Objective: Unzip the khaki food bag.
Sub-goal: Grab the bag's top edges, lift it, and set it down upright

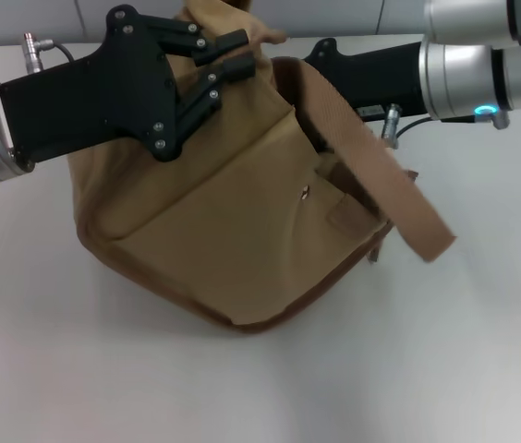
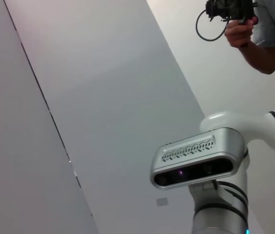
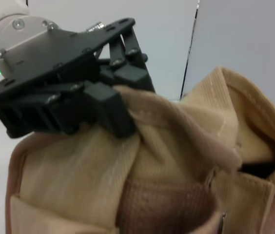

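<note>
The khaki food bag point(image 1: 233, 231) sits tilted on the white table point(image 1: 103, 369), its front pocket with the metal snap point(image 1: 305, 193) facing me. One webbing handle point(image 1: 371, 166) flops down over its right side. My left gripper point(image 1: 235, 53) is shut on a fold of fabric at the bag's top left and holds it up. The right wrist view shows the same pinch, with the left gripper point(image 3: 125, 105) on bunched tan cloth point(image 3: 166, 146). My right gripper point(image 1: 330, 57) reaches in behind the bag's top right. Its fingers are hidden by the bag. The zipper is not clearly visible.
A grey panelled wall point(image 1: 334, 14) stands behind the table. The left wrist view points away from the bag at the wall, my right wrist camera point(image 2: 196, 163) and a person's hand point(image 2: 240, 31) holding a device.
</note>
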Controlling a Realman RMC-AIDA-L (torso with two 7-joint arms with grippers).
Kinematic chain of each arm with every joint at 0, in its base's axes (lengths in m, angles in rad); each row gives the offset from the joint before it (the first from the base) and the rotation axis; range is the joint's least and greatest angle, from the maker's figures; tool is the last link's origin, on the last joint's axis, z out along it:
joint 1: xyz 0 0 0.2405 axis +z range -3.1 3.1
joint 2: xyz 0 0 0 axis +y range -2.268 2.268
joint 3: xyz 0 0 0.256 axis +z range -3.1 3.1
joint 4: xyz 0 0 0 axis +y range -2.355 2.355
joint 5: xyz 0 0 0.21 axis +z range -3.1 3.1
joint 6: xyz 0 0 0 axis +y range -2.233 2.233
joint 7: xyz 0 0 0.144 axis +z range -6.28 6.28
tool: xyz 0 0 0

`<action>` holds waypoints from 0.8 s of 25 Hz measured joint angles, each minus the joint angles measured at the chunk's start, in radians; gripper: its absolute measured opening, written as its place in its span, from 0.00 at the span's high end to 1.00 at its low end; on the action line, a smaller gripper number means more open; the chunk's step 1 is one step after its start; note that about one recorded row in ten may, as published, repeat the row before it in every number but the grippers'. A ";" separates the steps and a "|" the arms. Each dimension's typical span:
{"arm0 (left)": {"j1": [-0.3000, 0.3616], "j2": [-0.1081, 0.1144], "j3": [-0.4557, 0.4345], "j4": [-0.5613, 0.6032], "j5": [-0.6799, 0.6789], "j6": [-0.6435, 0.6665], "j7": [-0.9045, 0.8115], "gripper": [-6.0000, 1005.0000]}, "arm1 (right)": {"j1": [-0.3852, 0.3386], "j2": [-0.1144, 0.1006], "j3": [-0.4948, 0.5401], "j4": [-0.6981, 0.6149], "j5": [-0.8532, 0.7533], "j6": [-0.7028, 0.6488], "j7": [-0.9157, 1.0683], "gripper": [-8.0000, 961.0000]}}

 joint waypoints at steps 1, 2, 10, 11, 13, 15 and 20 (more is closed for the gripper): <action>0.001 0.000 0.000 0.000 -0.001 -0.001 0.000 0.91 | -0.003 -0.001 0.003 0.000 0.000 -0.003 0.000 0.99; 0.002 0.000 -0.003 0.000 -0.003 -0.002 0.000 0.91 | -0.010 -0.002 0.015 0.000 0.001 -0.014 -0.001 0.99; 0.002 0.000 -0.011 0.000 -0.007 -0.003 0.001 0.91 | -0.023 -0.004 0.121 0.007 0.001 -0.096 -0.014 0.98; 0.002 0.000 -0.011 0.000 -0.008 -0.004 0.001 0.91 | -0.024 -0.004 0.138 0.008 0.001 -0.109 -0.014 0.97; 0.000 -0.001 -0.011 -0.001 -0.011 -0.004 0.001 0.91 | -0.024 -0.004 0.167 0.010 0.001 -0.136 -0.014 0.97; 0.000 -0.001 -0.011 -0.003 -0.014 -0.004 0.001 0.91 | -0.025 -0.005 0.194 0.013 0.001 -0.161 -0.016 0.97; -0.001 -0.001 -0.011 -0.008 -0.016 -0.005 0.013 0.91 | -0.033 -0.005 0.270 0.042 0.020 -0.207 -0.022 0.96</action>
